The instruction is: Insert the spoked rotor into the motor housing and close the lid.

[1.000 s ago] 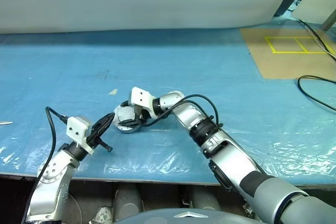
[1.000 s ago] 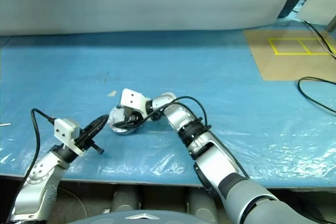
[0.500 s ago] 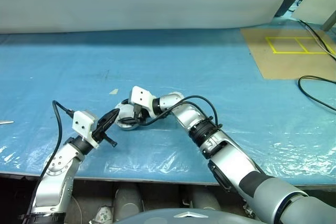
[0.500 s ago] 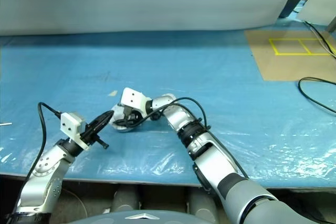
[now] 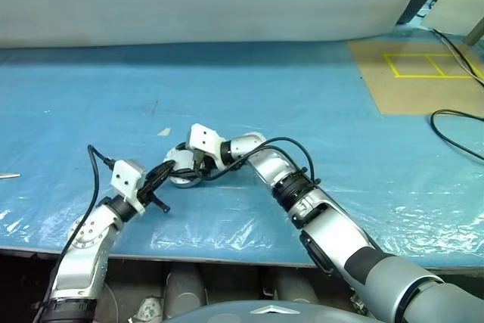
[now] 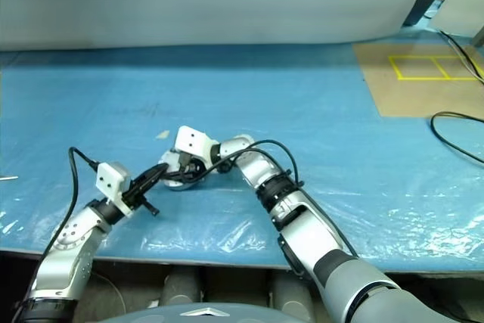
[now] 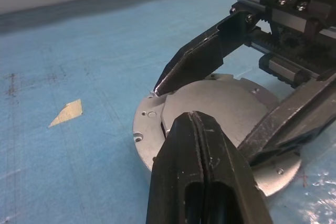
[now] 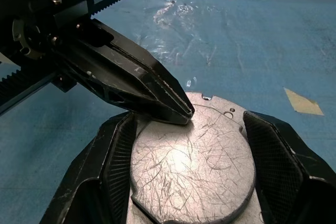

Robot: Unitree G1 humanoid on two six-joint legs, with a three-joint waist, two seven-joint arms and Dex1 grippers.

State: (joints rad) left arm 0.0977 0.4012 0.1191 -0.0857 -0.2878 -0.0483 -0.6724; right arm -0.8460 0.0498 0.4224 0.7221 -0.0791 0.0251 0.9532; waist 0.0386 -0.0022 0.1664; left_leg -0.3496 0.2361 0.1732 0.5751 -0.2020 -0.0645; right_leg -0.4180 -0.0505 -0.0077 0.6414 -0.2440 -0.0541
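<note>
lid [image 8: 191, 161] sits grey face up on the motor housing [image 7: 144, 129]; right gripper [image 8: 191, 156] clamps its rim; left gripper [image 7: 195, 129], fingers pressed together, tip touching the top

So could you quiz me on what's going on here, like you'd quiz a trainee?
1. True or false: the left gripper is shut.
2. What straddles the lid? A) the right gripper B) a hand C) nothing
3. What colour is the sheet on the table?

Key: 1 true; its closed tips meet the lid's grey face. 2 A; its fingers sit on either side. 3 blue.
</note>
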